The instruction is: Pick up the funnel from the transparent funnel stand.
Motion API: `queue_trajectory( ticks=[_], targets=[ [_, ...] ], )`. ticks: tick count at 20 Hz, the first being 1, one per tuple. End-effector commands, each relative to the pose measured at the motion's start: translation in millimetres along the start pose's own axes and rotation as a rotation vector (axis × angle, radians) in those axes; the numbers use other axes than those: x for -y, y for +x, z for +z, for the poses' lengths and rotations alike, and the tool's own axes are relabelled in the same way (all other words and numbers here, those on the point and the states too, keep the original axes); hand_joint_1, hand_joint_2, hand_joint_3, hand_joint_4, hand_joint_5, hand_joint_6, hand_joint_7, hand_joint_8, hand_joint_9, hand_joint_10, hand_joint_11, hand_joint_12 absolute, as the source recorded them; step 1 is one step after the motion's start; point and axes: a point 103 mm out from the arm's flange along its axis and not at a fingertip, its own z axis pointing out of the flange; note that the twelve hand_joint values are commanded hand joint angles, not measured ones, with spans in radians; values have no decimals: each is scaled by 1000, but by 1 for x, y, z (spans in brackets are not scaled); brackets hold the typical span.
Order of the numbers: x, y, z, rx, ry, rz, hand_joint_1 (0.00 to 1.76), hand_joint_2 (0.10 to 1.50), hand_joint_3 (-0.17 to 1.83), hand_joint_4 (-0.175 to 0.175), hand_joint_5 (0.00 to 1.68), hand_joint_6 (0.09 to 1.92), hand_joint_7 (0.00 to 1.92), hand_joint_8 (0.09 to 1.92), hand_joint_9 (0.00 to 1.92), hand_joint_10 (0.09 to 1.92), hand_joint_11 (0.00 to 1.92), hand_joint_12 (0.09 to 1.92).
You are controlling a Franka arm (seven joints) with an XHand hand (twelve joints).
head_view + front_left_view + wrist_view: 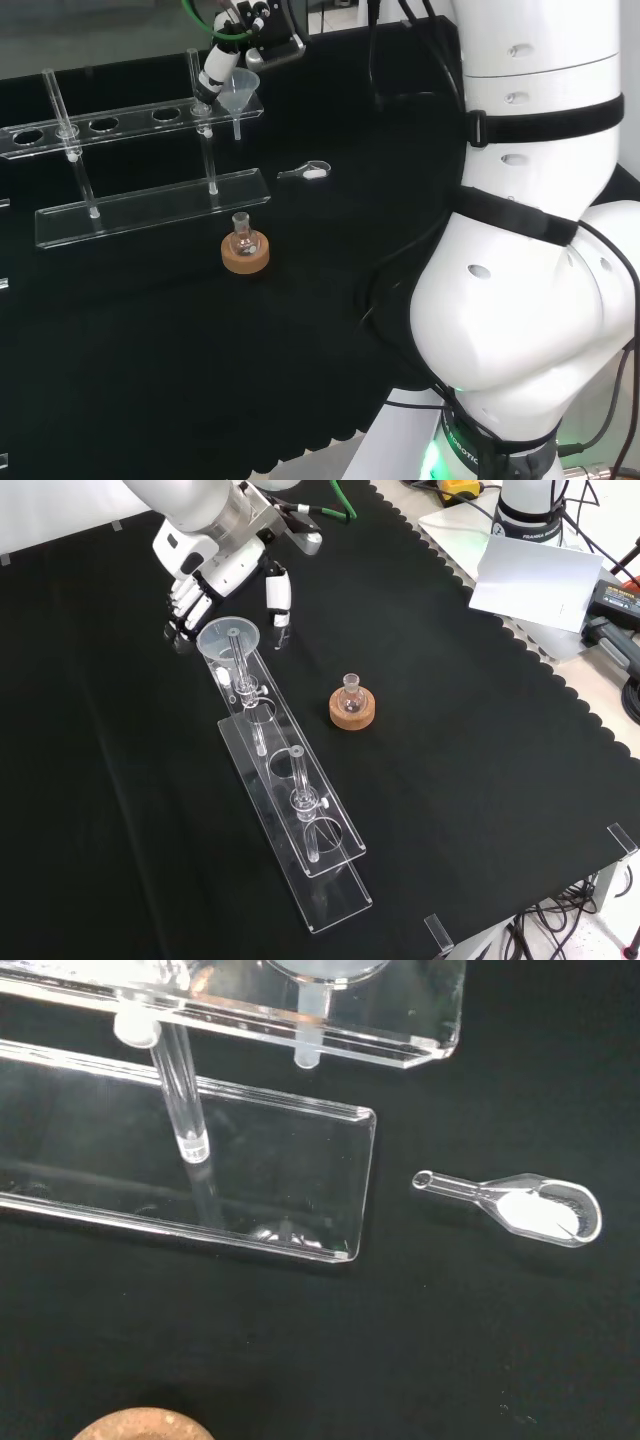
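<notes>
A clear funnel [240, 94] [229, 638] sits in the end hole of the transparent stand's upper shelf [110, 127] [300, 802], its stem hanging through [307, 1052]. The black and white hand [214, 70] [207, 583] hovers at that end of the stand. Its fingers [183, 611] reach down on one side of the funnel's rim and the thumb [276, 593] on the other, fairly straight. I see no contact with the funnel. The stand's base plate [150, 207] [120, 1170] lies flat on the cloth.
A small glass flask on a cork ring [245, 251] [352, 706] stands close in front of the stand. A clear scoop with white powder [308, 172] [525, 1205] lies on the cloth beside the stand's end. Papers and cables [540, 580] lie off the cloth's edge.
</notes>
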Motion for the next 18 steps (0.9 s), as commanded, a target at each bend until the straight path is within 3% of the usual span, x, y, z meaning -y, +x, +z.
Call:
queue_trajectory(
  ticks=[1,11,12,14,18],
  targets=[
    [-3,-1,5,13,56,15,519,755,130,21,89,87,0,296,90,805,190,1409],
    [-10,-8,12,43,80,38,521,747,125,25,52,87,0,231,61,823,172,1417],
    [-8,-25,14,22,80,35,523,748,125,25,51,87,0,229,61,823,171,1417],
    [-7,-34,16,13,82,33,529,749,126,25,50,87,0,227,61,824,171,1418],
    [-11,-24,15,44,71,43,548,755,129,21,56,87,6,244,105,806,172,1419]
  ],
)
